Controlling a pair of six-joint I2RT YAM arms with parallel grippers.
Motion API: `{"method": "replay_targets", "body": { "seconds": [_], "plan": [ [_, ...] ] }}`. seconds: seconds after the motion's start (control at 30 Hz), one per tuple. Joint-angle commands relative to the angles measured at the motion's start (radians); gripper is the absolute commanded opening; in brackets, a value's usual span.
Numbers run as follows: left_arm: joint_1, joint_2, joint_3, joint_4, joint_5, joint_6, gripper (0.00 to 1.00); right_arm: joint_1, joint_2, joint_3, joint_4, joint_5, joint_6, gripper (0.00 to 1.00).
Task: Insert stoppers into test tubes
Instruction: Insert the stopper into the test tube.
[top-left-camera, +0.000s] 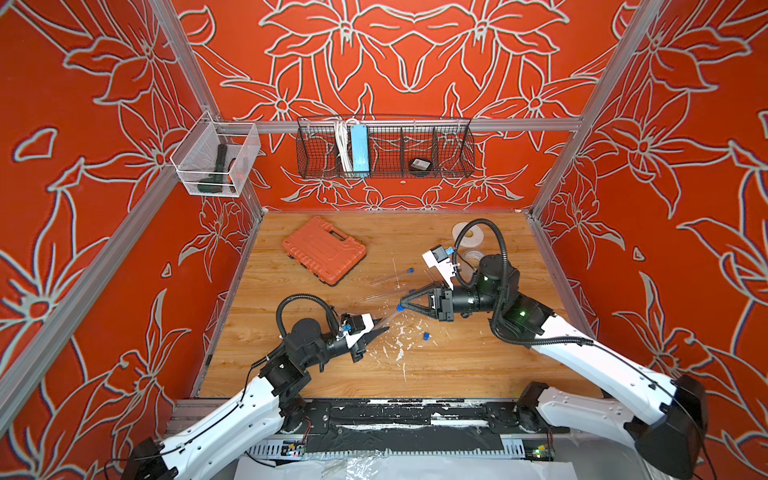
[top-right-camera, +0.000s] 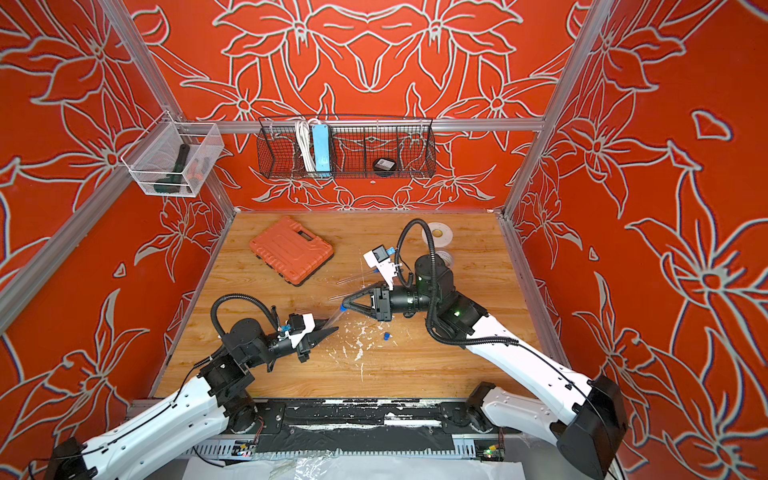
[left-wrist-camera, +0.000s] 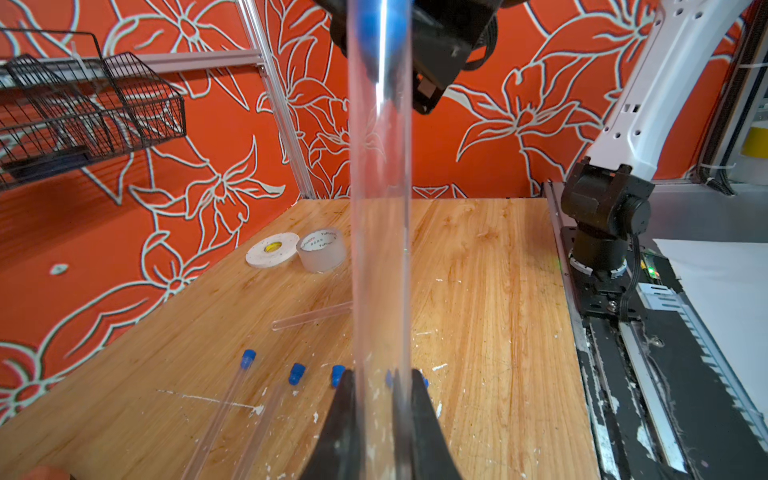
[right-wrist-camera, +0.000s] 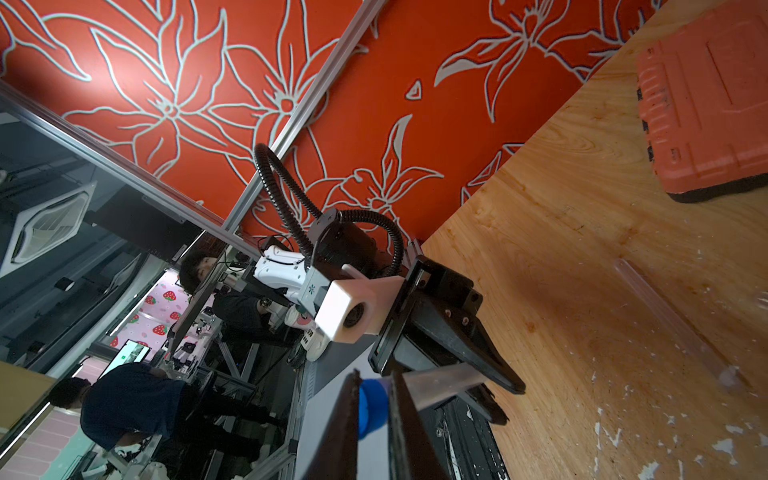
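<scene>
My left gripper (top-left-camera: 384, 330) (top-right-camera: 334, 330) (left-wrist-camera: 382, 374) is shut on a clear test tube (left-wrist-camera: 380, 208) (top-left-camera: 388, 316) that slants up toward the right arm. My right gripper (top-left-camera: 401, 306) (top-right-camera: 344, 306) (right-wrist-camera: 374, 384) is shut on a blue stopper (right-wrist-camera: 372, 407) (top-left-camera: 399, 308), which sits at the mouth of that tube (right-wrist-camera: 444, 384). Behind them on the wood lies a tube with a blue stopper on its end (left-wrist-camera: 248, 358) (top-left-camera: 409, 270). More tubes (left-wrist-camera: 311, 316) (right-wrist-camera: 673, 320) and loose stoppers (left-wrist-camera: 338, 375) (top-left-camera: 426, 336) (top-right-camera: 386, 336) lie nearby.
An orange tool case (top-left-camera: 324, 249) (top-right-camera: 291, 249) lies at the back left of the wooden table (top-left-camera: 457, 365). Two tape rolls (left-wrist-camera: 272, 249) (left-wrist-camera: 322, 249) sit at the back right. A wire basket (top-left-camera: 384, 147) hangs on the rear wall. White flecks litter the middle of the wood.
</scene>
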Motion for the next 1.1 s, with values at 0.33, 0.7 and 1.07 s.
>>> {"method": "replay_targets", "body": {
  "seconds": [0.33,0.7,1.07],
  "plan": [
    [-0.026,-0.046,0.151,0.411,0.119,0.055,0.00,0.024,0.113,-0.099,-0.352,0.104,-0.046,0.15],
    [-0.026,-0.004,0.144,-0.163,-0.072,0.234,0.00,-0.069,-0.124,0.151,-0.523,0.077,-0.102,0.34],
    [-0.009,0.218,0.235,-0.437,-0.149,0.367,0.00,-0.241,-0.290,0.287,-0.780,0.264,-0.258,0.48]
  ]
}}
